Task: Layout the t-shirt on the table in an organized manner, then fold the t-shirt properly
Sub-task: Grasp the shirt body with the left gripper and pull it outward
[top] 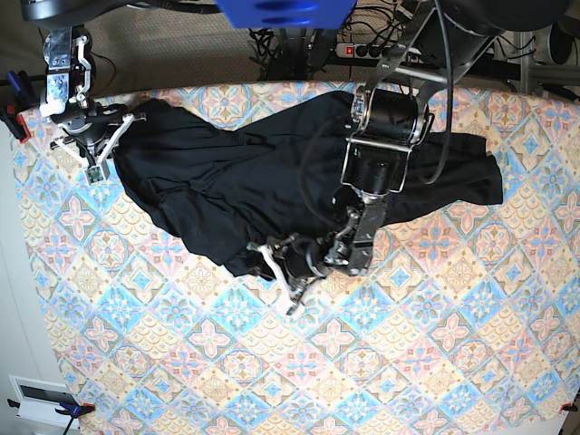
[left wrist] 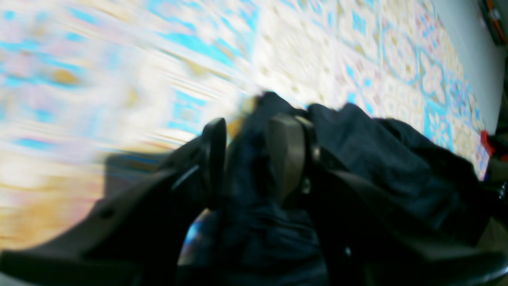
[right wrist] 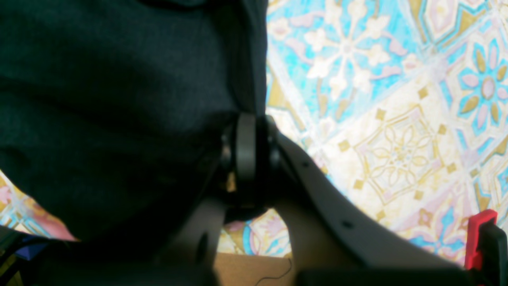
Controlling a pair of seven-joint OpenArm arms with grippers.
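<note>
My left claw (top: 292, 272) is still part open around a bunched bit of the shirt (top: 272, 172): in the left wrist view the dark cloth fills the gap between its two fingers (left wrist: 287, 155), but it's not gripping yet. That claw sits at the shirt's near edge, at the low point of the black mass on the table (top: 408, 362), with bare patterned cloth on the side away from the shirt. My right claw (top: 93, 156) is closed tight on the shirt's far corner at the table's back corner; the right wrist view shows its fingers (right wrist: 246, 153) pressed together with black cloth draped off to one side of them. From the left claw the shirt runs away and up toward the back of the table, spreading both ways. Its long axis lies roughly across the table, from the right claw's corner to the loose end (top: 480, 177) on the opposite side. It's crumpled and lumpy, not flat. The relation that matters: both claws are on the same half, and that loose end is well apart from either claw, nearer the left arm. My read is the layout step is only partly done. Next pull should draw the near edge toward me, away from the right claw's hold, to tension the cloth. Left wrist view is motion-blurred, so I can't tell which hem I'm at.
</note>
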